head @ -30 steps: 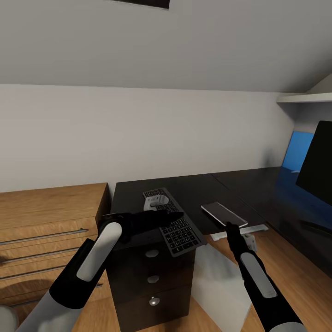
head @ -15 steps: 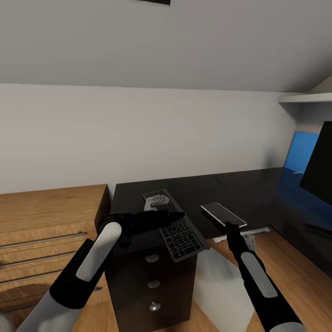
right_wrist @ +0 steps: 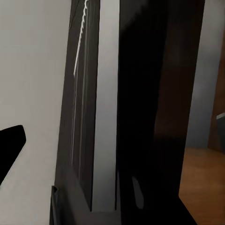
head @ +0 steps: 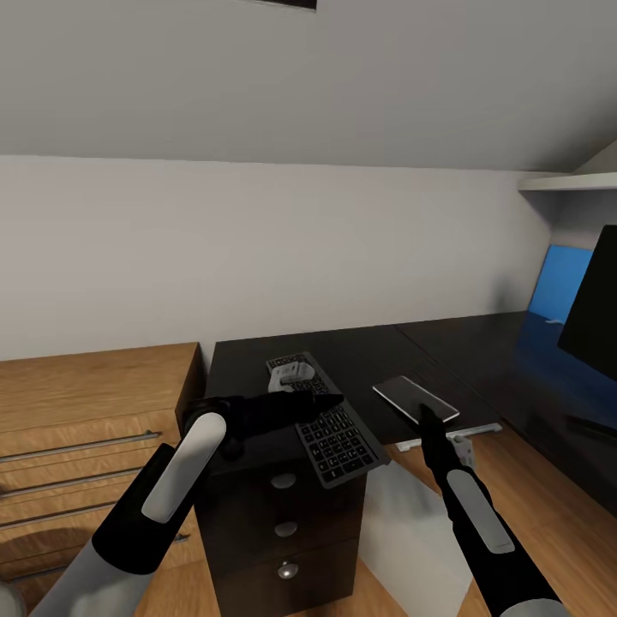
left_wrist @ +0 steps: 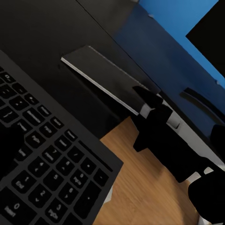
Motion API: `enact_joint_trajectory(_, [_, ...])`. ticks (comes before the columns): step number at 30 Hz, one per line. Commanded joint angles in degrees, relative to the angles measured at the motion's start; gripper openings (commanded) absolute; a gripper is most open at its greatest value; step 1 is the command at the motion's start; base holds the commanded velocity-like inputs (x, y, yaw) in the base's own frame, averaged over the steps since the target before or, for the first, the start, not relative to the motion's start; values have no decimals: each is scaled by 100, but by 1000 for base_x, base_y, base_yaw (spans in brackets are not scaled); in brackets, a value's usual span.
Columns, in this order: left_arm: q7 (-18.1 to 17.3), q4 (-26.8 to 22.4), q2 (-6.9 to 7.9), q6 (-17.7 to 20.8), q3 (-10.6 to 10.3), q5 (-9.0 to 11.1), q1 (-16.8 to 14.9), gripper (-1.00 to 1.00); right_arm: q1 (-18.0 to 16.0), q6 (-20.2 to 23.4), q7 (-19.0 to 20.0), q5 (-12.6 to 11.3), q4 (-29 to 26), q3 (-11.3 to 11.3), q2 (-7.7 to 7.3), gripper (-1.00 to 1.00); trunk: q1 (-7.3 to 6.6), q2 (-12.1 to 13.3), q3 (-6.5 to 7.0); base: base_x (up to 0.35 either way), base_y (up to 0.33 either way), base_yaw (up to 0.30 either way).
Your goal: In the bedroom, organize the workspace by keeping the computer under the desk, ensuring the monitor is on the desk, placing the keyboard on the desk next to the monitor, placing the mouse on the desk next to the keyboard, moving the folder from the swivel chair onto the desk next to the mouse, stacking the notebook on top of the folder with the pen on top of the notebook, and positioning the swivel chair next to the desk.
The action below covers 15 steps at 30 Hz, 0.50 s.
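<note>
Desk point(head: 368, 347): long black L-shaped top with 3 knobbed drawers, running ahead of and beneath both arms; it is the bearing surface for everything below. Monitor point(head: 596, 308): black screen standing on the far wing of the desk, well beyond the right gripper point(head: 426, 417), with a blue panel behind it, possibly the folder, though this cannot be confirmed. Wooden chest point(head: 77, 411): bar-handled, outboard of the left arm, not part of the job. Keyboard point(head: 330, 424): black, full-width, lying on the desk corner above the drawers, its near end overhanging the front edge; the left gripper point(head: 330, 399) lies low across its middle, and the left wrist view shows the keys point(left_wrist: 42, 173) right below the fingers. A small grey object point(head: 291, 373) sits on the keyboard's far end, possibly the mouse. Flat dark slab with a pale edge point(head: 416, 397): above the desk at the right gripper's tip, identity unclear. Left jaws: appear drawn together into 1 point, gripping nothing visible. Right jaws: their spread cannot be told, nor whether they grip the slab; the right wrist view gives just a close dark edge. Step judged in hand: bringing the slab to the desk. Advice: keep it level and steer past the keyboard.
</note>
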Motion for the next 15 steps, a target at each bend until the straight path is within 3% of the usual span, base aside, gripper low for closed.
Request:
enact_joint_trajectory(1, [59,-4,4,4,-7,59,-7,100,-1,-53,-59,-82,46,22,-8,100,0,-2,-7,0,0,0])
enact_joint_trajectory(15, [59,19,3,0,-4,57,-9,100,-1,-54,-63,-76,46,17,-8,100,0,-2,-7,-19,0,0])
